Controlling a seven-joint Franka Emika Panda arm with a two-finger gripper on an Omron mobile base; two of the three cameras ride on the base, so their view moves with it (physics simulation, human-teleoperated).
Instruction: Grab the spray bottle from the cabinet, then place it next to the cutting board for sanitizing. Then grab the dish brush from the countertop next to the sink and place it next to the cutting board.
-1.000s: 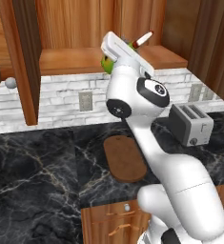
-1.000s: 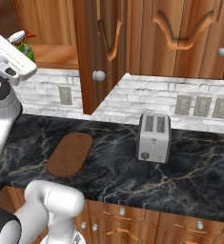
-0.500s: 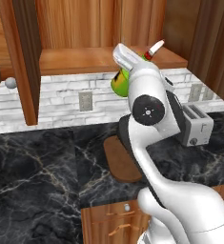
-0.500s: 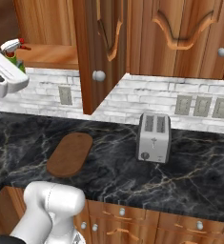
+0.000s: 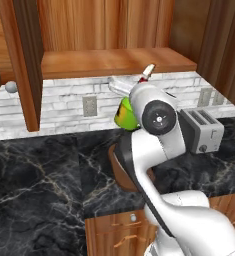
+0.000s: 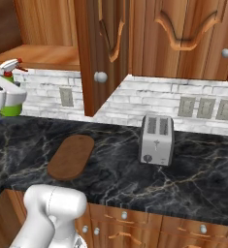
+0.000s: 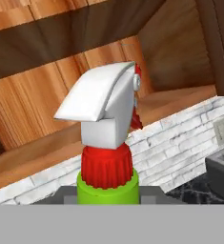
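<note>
- Tool (image 6: 4, 97) pinches the spray bottle (image 5: 125, 113), its white housing wrapped round the green body in the air below the shelf board of the cabinet (image 5: 114, 62).
- Cabinet, reddish-brown wood, fills the 12 o'clock part of the left base view; its open door (image 6: 102, 48) hangs near the middle of the right base view.
- Table (image 6: 110, 164), glossy black marble, runs under everything.
- Cutting board (image 6: 72, 156) lies flat on the table at about 5 o'clock from the bottle in the right base view, well apart from it.
- Toaster (image 6: 156, 139) stands upright at 3 o'clock from the board.
- Spray bottle's white nozzle and red collar rise just beyond the tool in the hand view.
</note>
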